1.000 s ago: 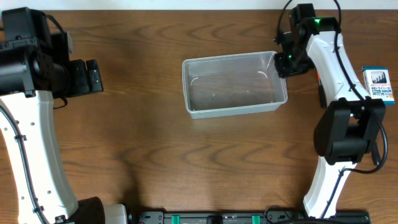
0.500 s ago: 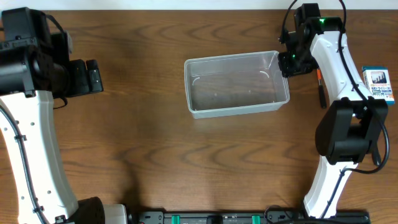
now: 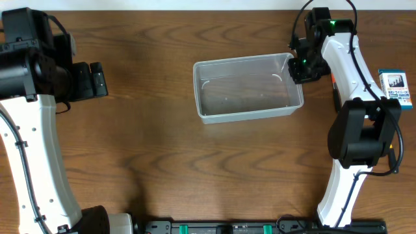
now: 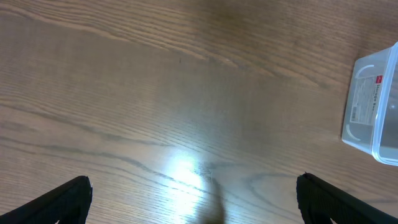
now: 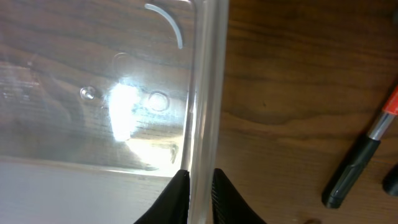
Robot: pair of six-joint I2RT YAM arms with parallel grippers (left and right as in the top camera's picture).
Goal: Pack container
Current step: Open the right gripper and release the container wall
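While the left gripper (image 4: pixel 193 186) hangs spread wide well left of the container (image 3: pixel 240 62), that clear bin lies with its long axis left-to-right on the smooth wood table (image 3: pixel 195 169), with bare wood to its left and front. The right gripper (image 5: pixel 200 186) straddles its right short wall, fingers pinched on it. A black-and-orange marker (image 5: pixel 357 165) lies just right.

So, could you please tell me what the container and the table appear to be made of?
Container: probably clear, glossy plastic. The wood grain shows through its walls and floor, and light glares off it.
Table: wood or a wood-look laminate, brown with flowing grain lines and a slight sheen under the light. The pictures cannot settle which.
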